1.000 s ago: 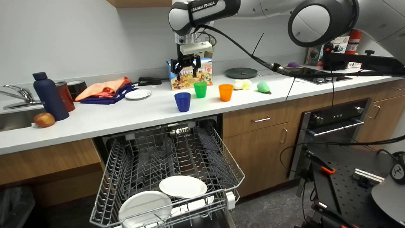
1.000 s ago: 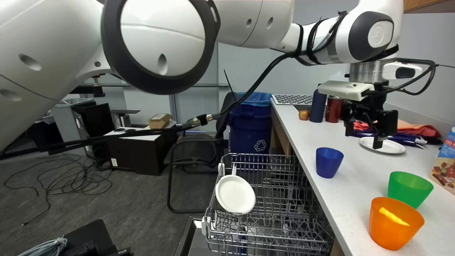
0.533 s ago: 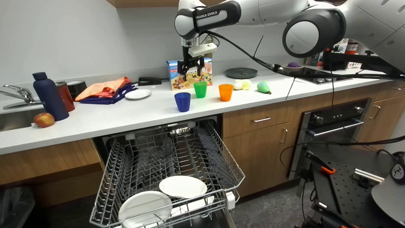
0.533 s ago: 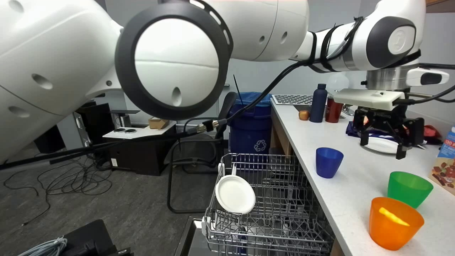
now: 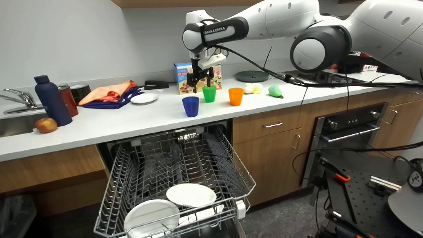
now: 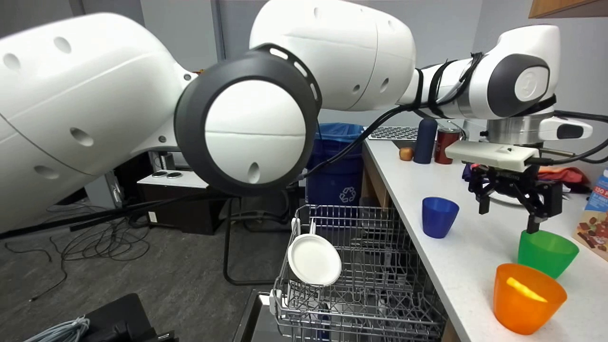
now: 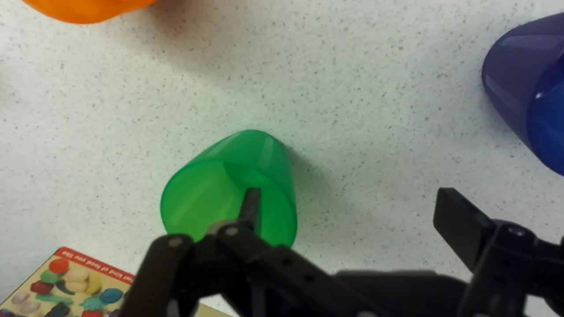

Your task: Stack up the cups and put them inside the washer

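Observation:
The green cup [image 5: 209, 95] stands upright on the counter; it also shows in an exterior view [image 6: 546, 254] and the wrist view [image 7: 260, 149]. The blue cup [image 5: 191, 107] stands nearer the counter edge, at the right of the wrist view [image 7: 511, 83]. An orange cup [image 5: 235, 97] stands beside the green one. My gripper [image 5: 202, 86] is open and empty, pointing down. In the wrist view [image 7: 348, 191] one finger overlaps the green cup's mouth; I cannot tell whether it dips inside. The other finger is over bare counter. The washer [image 5: 185, 165] is open below, its rack pulled out.
White plates [image 5: 191, 195] lie in the rack's front. A picture box [image 5: 183, 79] stands behind the green cup. A white plate [image 5: 144, 98], cloths [image 5: 109, 92] and a dark-blue bottle [image 5: 53, 100] are further left. A pan [image 5: 252, 76] and toy food [image 5: 275, 91] are right.
My gripper first moved sideways towards the green cup, then came down close to its rim. It stays open. The cups and the rack have not moved.

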You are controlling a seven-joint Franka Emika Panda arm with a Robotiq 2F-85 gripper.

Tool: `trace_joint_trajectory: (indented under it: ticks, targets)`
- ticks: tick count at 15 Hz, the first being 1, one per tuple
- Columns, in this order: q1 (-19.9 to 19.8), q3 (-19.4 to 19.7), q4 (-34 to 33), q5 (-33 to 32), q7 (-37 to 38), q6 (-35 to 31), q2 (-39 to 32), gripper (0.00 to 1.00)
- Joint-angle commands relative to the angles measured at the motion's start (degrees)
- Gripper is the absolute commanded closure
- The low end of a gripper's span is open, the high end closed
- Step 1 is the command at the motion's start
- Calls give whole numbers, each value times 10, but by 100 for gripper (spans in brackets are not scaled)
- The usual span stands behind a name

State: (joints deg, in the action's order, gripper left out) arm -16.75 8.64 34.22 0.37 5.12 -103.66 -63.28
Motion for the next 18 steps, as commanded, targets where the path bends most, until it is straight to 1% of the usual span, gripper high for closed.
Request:
trace_joint_trajectory:
  ticks: [1, 6, 15, 16, 17, 18]
  targets:
    - [-9, -2, -41, -6, -48, 38, -17, 0]
    - [-14, 2, -45, -5, -59, 30, -25, 0]
    - [-13, -5, -46, 2, -46, 13, -32, 0]
    - [-12, -6, -46, 3, -44, 11, -32, 5]
    - [-11, -7, -45, 4, -42, 10, -33, 26]
    - [-10, -8, -45, 5, -41, 9, -33, 30]
